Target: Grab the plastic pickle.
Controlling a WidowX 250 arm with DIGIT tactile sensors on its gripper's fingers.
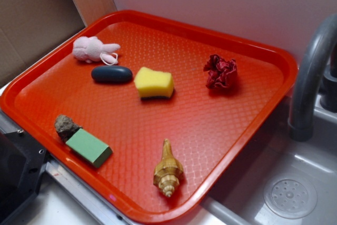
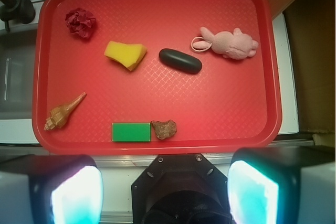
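On textured red tray (image 1: 253, 51), smooth glossy oval plastic pickle (image 1: 111, 74).

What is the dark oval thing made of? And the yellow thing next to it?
The plastic pickle looks like hard, smooth plastic: its dark skin is even and slightly glossy. The yellow sponge looks like soft foam: matte, with a wavy edge and a faintly grainy surface. Both are guesses from looks alone.
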